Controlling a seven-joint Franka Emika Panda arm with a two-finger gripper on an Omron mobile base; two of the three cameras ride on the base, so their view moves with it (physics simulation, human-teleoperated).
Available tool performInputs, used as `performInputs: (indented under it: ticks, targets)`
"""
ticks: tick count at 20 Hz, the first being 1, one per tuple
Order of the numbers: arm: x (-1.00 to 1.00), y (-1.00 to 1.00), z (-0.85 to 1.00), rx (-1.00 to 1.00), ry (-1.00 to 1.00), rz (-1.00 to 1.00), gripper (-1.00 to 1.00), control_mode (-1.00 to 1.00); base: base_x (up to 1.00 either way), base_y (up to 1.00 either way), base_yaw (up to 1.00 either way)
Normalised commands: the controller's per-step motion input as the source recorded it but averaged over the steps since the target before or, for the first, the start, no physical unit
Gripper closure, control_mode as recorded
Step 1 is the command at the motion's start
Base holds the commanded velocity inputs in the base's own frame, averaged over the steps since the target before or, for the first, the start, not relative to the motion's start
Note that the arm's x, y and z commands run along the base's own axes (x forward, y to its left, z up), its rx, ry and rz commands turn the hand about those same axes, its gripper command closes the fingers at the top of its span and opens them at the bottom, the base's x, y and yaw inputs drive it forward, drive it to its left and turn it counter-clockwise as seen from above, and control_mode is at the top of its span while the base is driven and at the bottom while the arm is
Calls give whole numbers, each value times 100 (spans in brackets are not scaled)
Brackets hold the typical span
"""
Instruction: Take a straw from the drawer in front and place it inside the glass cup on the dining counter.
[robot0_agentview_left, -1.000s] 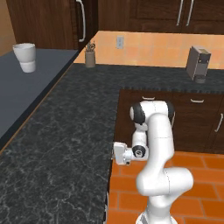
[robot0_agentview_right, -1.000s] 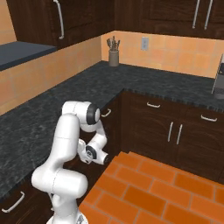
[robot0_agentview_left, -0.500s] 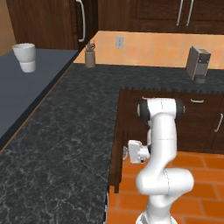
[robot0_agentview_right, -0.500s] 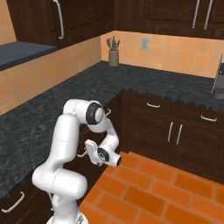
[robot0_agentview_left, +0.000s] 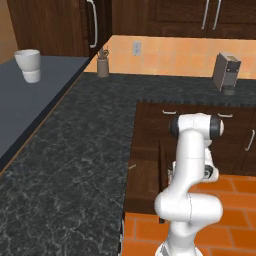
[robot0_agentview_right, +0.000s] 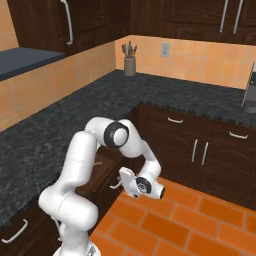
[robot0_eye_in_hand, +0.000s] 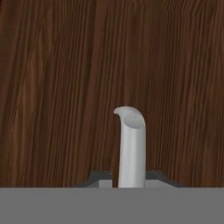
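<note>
- Clearly, the gripper (robot0_eye_in_hand: 128, 183) is clamped on the silver handle (robot0_eye_in_hand: 129, 144) of the drawer (robot0_agentview_left: 147, 175), which stands pulled out below the black counter (robot0_agentview_left: 75, 165).
- The straw cannot be made out; it is presumably inside the drawer.
- It is judged light, thin, stiff and easily crushed or rolled.
- A gentle pinch near its middle is advised.
</note>
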Motion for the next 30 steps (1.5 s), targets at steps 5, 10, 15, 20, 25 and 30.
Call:
performInputs:
  ticks: [5, 10, 15, 20, 25, 30]
  targets:
    - [-43, -100, 3, 0, 0, 2, 100, -100, 0, 0, 0]
    - [-25, -81, 0, 0, 0, 2, -100, -100, 0, 0, 0]
    - [-1, -40, -12, -6, 3, 0, -100, -100, 0, 0, 0]
    - [-29, -14, 46, -15, 0, 0, -100, -100, 0, 0, 0]
    - [-24, 5, 100, -22, -4, 0, -100, -100, 0, 0, 0]
    - [-6, 36, 100, -35, -6, 0, -100, -100, 0, 0, 0]
